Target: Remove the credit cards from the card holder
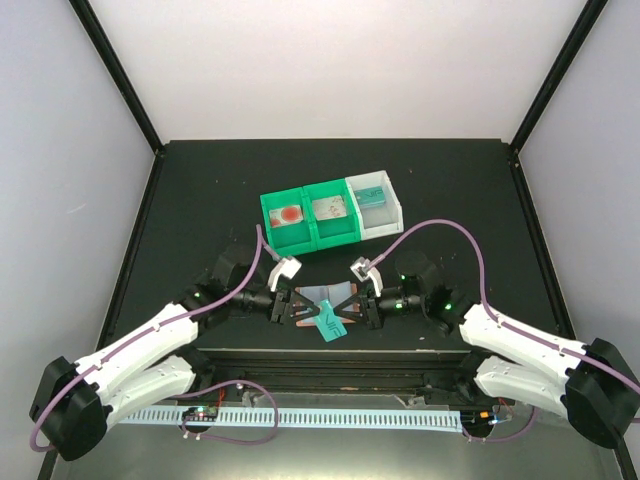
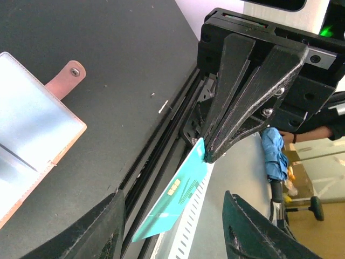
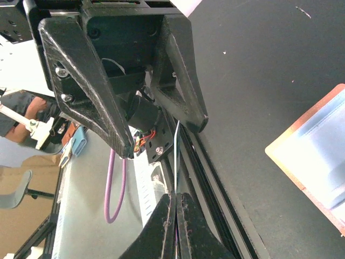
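Observation:
The card holder point(image 1: 312, 299) lies open on the black table, pale blue pockets up with a salmon border point(image 2: 33, 129), its side tab point(image 2: 67, 79) pointing away. My right gripper point(image 3: 176, 198) is shut on one corner of a teal credit card point(image 2: 173, 198), which hangs in the air over the table's front rail point(image 1: 329, 328). In the right wrist view this card point(image 3: 176, 154) shows edge-on. My left gripper point(image 2: 172, 216) faces the right one, its jaws open on either side of the card with a gap at each face.
Behind the holder stand two green trays point(image 1: 268, 208) and a white tray point(image 1: 392, 190), each with a card in it. The table's front edge and black rail point(image 2: 161, 140) run just under both grippers. A perforated white strip point(image 1: 300, 417) lies below.

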`<state>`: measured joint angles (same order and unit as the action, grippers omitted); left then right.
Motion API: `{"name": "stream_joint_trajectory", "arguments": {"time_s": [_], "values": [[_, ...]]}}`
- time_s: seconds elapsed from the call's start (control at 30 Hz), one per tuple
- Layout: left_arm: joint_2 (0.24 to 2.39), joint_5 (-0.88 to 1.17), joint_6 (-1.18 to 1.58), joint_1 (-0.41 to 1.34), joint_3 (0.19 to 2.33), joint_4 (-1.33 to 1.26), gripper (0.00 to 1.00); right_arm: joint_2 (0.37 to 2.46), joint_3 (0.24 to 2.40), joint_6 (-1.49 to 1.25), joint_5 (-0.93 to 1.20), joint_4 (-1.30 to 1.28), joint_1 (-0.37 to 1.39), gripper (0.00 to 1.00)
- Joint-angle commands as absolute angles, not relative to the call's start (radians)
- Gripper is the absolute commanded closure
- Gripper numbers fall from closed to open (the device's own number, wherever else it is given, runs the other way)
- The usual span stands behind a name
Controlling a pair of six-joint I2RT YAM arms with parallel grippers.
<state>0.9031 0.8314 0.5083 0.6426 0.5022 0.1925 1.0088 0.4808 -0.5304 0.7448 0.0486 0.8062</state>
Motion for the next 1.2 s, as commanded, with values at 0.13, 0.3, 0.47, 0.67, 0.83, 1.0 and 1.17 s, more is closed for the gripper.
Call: {"name": "stream_joint_trajectory", "arguments": {"time_s": [0.13,0.3,0.47,0.67,0.83,1.0,1.17], "values": [[0.916,0.922,0.528,0.635,0.485,0.113,0.65,0.997,0.481,-0.540,0.794,0.103,0.803,0.99],[0.920,0.932,0.546,0.635,0.482,0.094,0.97,0.993,0.489,-0.548,0.775,0.097,0.804,0.99],[0.911,0.912,0.609,0.636,0.468,0.034,0.98,0.967,0.472,-0.638,0.678,0.135,0.804,0.92],[0.870,0.775,0.749,0.634,0.425,-0.076,0.98,0.939,0.393,-0.867,0.578,0.317,0.804,0.65],[0.832,0.672,0.848,0.629,0.404,-0.150,0.98,0.936,0.326,-1.016,0.479,0.451,0.803,0.41],[0.782,0.579,0.915,0.628,0.392,-0.196,0.98,0.946,0.269,-1.110,0.439,0.576,0.807,0.27],[0.754,0.520,0.972,0.626,0.374,-0.241,0.98,0.994,0.266,-1.135,0.453,0.661,0.824,0.28]]}}
